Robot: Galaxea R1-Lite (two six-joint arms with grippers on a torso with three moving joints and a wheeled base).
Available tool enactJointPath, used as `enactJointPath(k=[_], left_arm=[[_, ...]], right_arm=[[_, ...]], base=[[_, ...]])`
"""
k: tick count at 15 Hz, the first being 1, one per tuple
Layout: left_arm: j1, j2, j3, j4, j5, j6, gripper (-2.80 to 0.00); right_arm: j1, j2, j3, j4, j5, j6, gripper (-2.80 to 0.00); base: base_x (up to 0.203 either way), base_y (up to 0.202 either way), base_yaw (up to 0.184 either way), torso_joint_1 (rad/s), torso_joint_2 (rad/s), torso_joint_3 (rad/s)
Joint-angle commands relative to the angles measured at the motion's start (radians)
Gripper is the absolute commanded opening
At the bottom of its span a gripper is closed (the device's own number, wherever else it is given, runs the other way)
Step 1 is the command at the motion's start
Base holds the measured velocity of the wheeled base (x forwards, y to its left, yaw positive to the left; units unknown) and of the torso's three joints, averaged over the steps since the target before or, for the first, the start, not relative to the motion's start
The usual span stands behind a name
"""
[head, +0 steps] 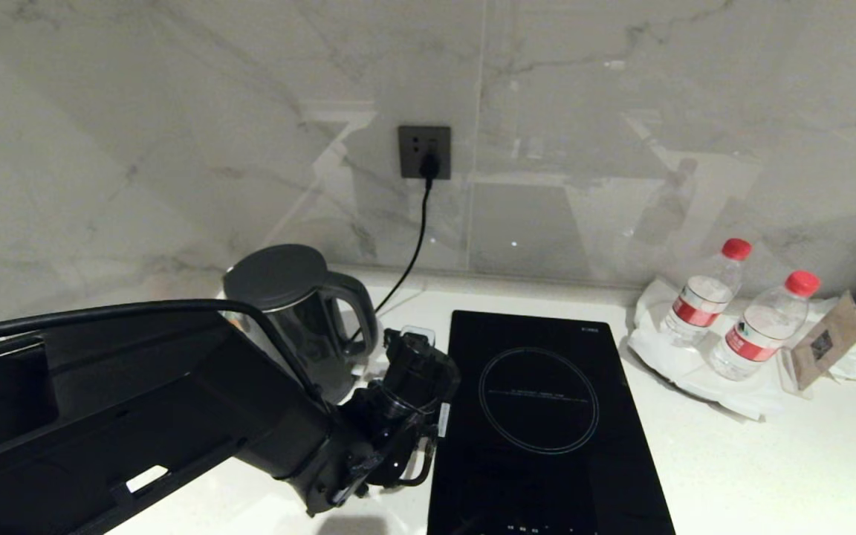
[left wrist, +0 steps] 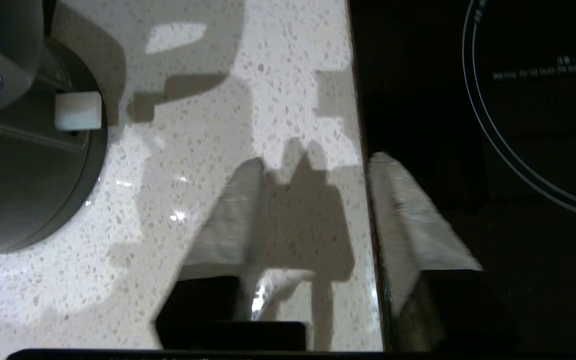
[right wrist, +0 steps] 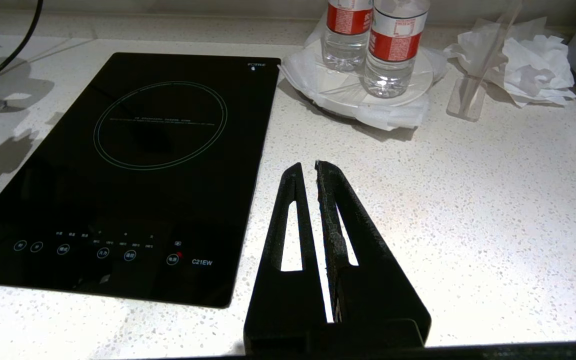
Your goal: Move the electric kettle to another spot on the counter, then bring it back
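The electric kettle (head: 290, 308), glossy black with a flat grey lid, stands at the back left of the white speckled counter (head: 770, 461), its handle turned toward the hob. Just right of the handle, my left gripper (head: 417, 336) hovers over the strip of counter between kettle and hob. The left wrist view shows my left gripper (left wrist: 313, 160) open, its pale fingers (left wrist: 233, 215) apart with only bare counter (left wrist: 193, 125) between them, and the kettle's foot (left wrist: 18, 175) off to one side. My right gripper (right wrist: 305, 167) is shut and empty, above the counter (right wrist: 468, 200) right of the hob.
The inset black hob (head: 539, 416) lies mid-counter. A black cord (head: 412, 256) runs from the wall socket (head: 424, 151) down behind the kettle. Two red-capped water bottles (head: 703, 301) stand on a white plate (head: 669, 357) at back right, beside a card stand (head: 825, 342).
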Motion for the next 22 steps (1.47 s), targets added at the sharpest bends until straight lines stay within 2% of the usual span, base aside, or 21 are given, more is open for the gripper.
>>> enactJointPath(k=[1, 4, 8, 14, 22], left_arm=[[0.004, 0.04, -0.018, -0.051, 0.006, 0.001, 0.0], [0.018, 0.073, -0.002, -0.175, 0.006, 0.031, 0.0], [0.028, 0.058, 0.02, -0.178, 0.006, 0.06, 0.0], [0.072, 0.071, -0.008, -0.182, 0.006, 0.067, 0.0], [0.139, 0.15, -0.038, -0.26, 0.006, 0.124, 0.0]], right_arm=[[0.0, 0.0, 0.0, 0.0, 0.001, 0.0, -2.8], [0.0, 0.0, 0.0, 0.0, 0.001, 0.0, -2.8], [0.0, 0.0, 0.0, 0.0, 0.001, 0.0, -2.8], [0.0, 0.0, 0.0, 0.0, 0.001, 0.0, -2.8], [0.0, 0.0, 0.0, 0.0, 0.001, 0.0, -2.8]], base=[[0.0, 0.0, 0.0, 0.0, 0.0, 0.0], [0.0, 0.0, 0.0, 0.0, 0.0, 0.0], [0.0, 0.0, 0.0, 0.0, 0.0, 0.0], [0.0, 0.0, 0.0, 0.0, 0.0, 0.0], [0.0, 0.0, 0.0, 0.0, 0.0, 0.0]])
